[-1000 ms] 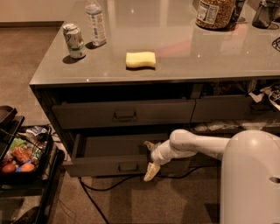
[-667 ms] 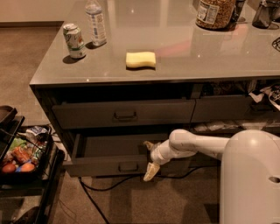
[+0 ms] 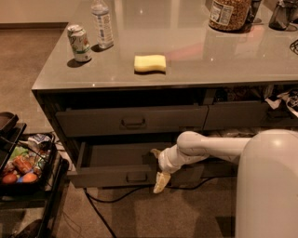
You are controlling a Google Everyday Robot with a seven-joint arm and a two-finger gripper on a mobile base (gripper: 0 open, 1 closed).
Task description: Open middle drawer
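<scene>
Nearest, the robot's white body [image 3: 267, 186] fills the lower right, and its arm [image 3: 209, 146] reaches left toward the cabinet. At the left edge stands a black cart [image 3: 57, 163] loaded with food, close beside the pulled-out drawer's left corner. A dark cable [image 3: 100, 202] trails over the carpet under that drawer.

The hand [image 3: 159, 167] is at the middle drawer [image 3: 107, 176], just right of its small bar handle [image 3: 136, 176]. Its two cream fingers are spread apart, one above the front panel's top edge, the other hanging down across the panel's face. Whether they press on the panel cannot be told.

The middle drawer stands pulled out from the cabinet, its plain grey inside showing. Above it the taller drawer [image 3: 93, 122] is closed, with a narrower drawer [image 3: 235, 115] to its right.

Farther back, the counter [image 3: 195, 60] carries a yellow sponge [image 3: 150, 63], a can [image 3: 80, 43], a water bottle [image 3: 103, 23] and a jar [image 3: 228, 14].

Compared with a second ago, the drawer sits in the same place, but arm and hand have moved up a little
</scene>
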